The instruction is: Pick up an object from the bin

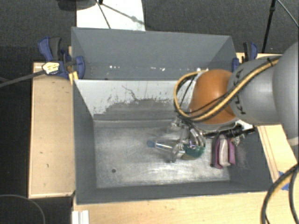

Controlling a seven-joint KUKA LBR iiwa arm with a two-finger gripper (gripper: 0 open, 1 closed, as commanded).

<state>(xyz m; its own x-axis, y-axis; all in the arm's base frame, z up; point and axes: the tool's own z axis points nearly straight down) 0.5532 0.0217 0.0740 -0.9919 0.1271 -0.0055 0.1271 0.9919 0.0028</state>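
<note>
The near stretch of the bin (117,174), on the camera's side of the gripper (182,149), is bare scratched metal. Just beyond it the gripper is down at floor level in a small cluster of things. On its view-left side, touching it or very nearly, lies a clear piece with a blue end (158,145), small and slim, flat on the floor with the blue end pointing away from the gripper. Tight against its other side sits a green round thing (196,149), small and dark-rimmed, partly hidden by the gripper's metal. Further that way, apart from the gripper, lie the purple and pink pieces (223,152), long and narrow, side by side.

By my reading, the reach down is done, while the grasp and the lift are not. Both small things beside the gripper look to be resting on the floor, and which of the two is meant I cannot say. Whether the gripper is open or closed cannot be told.

Behind the gripper rise the orange cover (210,97) and looping cables (187,107), then the back wall (149,55).
</note>
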